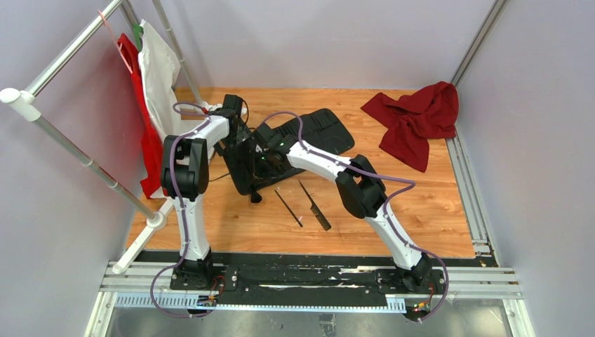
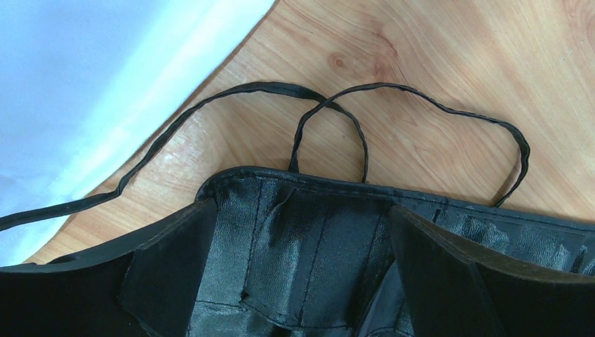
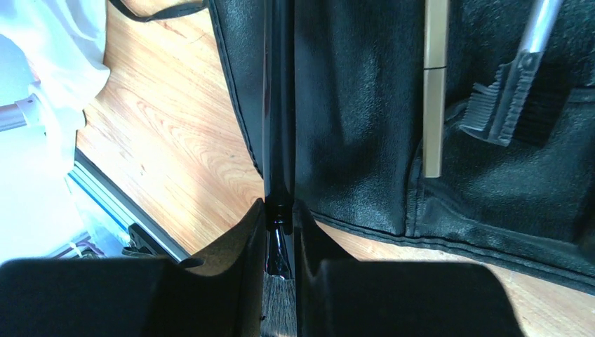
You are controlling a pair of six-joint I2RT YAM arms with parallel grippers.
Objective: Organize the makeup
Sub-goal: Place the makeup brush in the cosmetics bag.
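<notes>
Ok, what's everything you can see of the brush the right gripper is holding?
The brush is slim, with a long glossy black handle, a shiny black ferrule and dark bristles. The right gripper is shut on it at the ferrule, with the bristles behind the grip, toward the wrist. The handle runs straight ahead over the black case, near its edge. Whether it touches the case or sits in a slot cannot be told.

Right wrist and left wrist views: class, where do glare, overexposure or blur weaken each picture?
Right wrist: the white cloth is blown out, the black brush handle carries a thin glare streak, the near jaws are blurred. Left wrist: the upper-left corner washes out, the black case shows patchy sheen.
</notes>
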